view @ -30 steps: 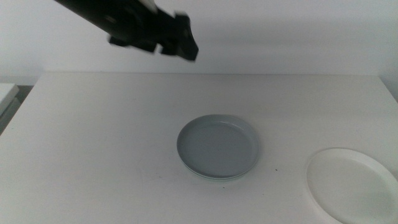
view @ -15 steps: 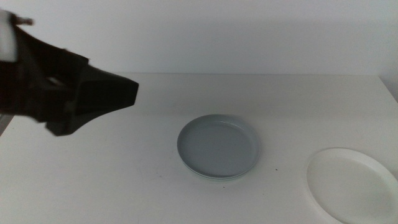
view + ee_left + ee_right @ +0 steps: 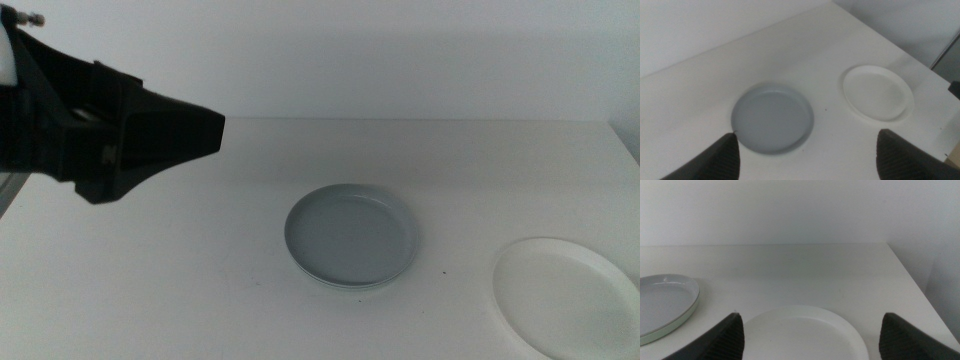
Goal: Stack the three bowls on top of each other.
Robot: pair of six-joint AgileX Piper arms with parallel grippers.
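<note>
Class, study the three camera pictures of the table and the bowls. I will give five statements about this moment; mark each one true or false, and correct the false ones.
1. The grey-blue bowl sits in the mint green bowl. True.
2. The white bowl is on the stack. False: it lies apart, on the table.
3. The left gripper holds a bowl. False: its open jaws are empty.
4. The right gripper is open, low beside the white bowl. True.
5. All three bowls are stacked. False: only two.

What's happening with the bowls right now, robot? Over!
Left gripper open, empty, high over table. Right gripper open, waiting above white bowl. Grey-blue bowl stacked on mint green bowl. White bowl apart. Nothing in the way.
</note>
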